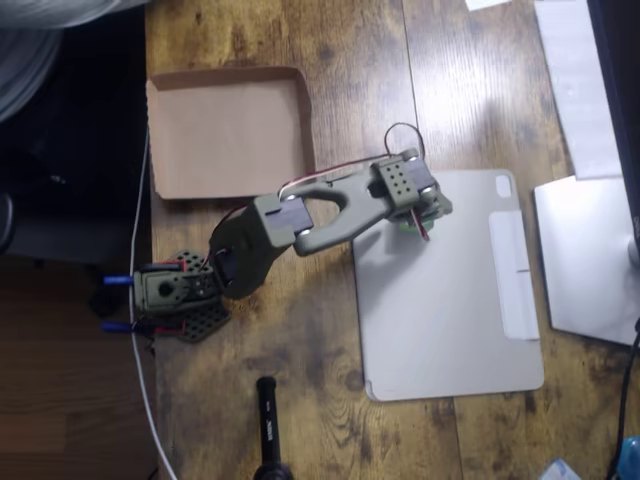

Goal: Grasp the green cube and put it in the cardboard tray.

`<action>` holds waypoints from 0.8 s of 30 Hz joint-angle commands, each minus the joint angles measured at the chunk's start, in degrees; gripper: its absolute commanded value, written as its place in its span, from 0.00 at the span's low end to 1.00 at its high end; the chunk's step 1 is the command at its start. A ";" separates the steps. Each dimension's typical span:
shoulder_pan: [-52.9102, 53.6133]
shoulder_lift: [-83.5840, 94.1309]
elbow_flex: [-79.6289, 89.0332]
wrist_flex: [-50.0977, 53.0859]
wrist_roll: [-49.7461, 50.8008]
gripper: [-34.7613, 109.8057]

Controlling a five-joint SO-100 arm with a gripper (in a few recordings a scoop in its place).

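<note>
Arm: the olive arm [320, 215] reaches from its base at 8 o'clock toward 2 o'clock.
Jaws [418, 218]: hidden under the wrist; open or closed, I cannot tell.
Green cube [408, 226]: a small green sliver under the jaws, on the grey tablet cover [450, 300].
Cardboard tray [228, 132]: at 10 o'clock on the table [350, 60], well apart from the cube.

the robot arm [320, 215] is olive green all over, and in the overhead view it looks like chunky plastic blocks joined in a row. its base [175, 300], the landmark here, is a dark plate full of small holes. blue plugs stick out beside the base, and red wires sit on top of it. far from the base, the head block has rows of little dots. thin red and black wires loop near it.
</note>
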 commanded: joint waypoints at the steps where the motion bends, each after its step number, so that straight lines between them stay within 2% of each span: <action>1: 0.18 1.67 0.62 -0.88 0.18 0.46; 14: 1.05 4.04 0.18 -0.62 1.67 0.35; 24: 0.97 3.87 0.53 -1.49 1.49 0.34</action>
